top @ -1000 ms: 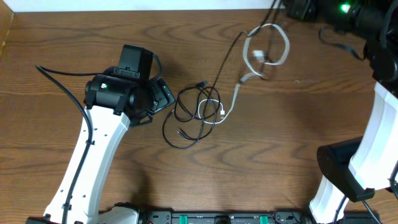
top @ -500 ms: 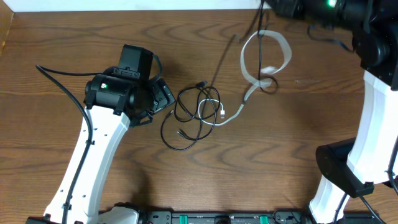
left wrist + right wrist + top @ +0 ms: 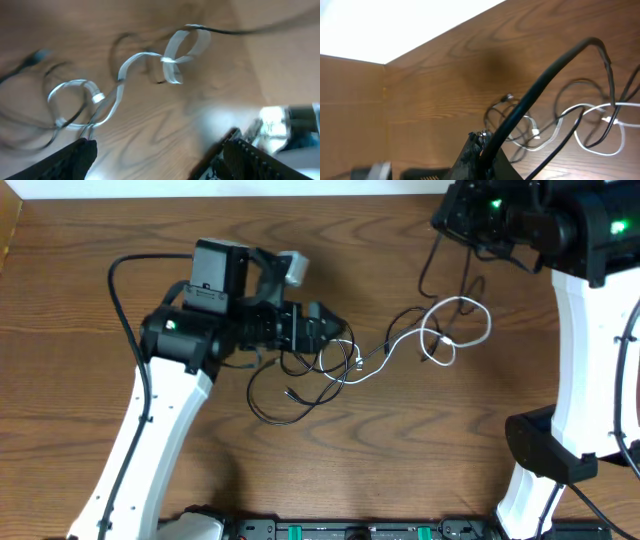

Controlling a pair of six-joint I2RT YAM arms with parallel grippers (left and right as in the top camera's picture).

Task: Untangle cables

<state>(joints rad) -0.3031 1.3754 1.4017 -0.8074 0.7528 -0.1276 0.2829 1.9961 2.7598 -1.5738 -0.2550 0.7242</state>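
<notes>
Light, limp cables (image 3: 320,365): a black cable (image 3: 540,85) is pinched by right fingers (image 3: 472,157); left fingers (image 3: 75,159) are spread wide. The white cable (image 3: 131,60), at their 3 o'clock, is best gripped mid-loop.

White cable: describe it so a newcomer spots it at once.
On the wooden table, look mid-table, right of the left arm. The white cable snakes rightward out of the tangle of black cords, ending in a loose loop. It is the only white cord there.
</notes>
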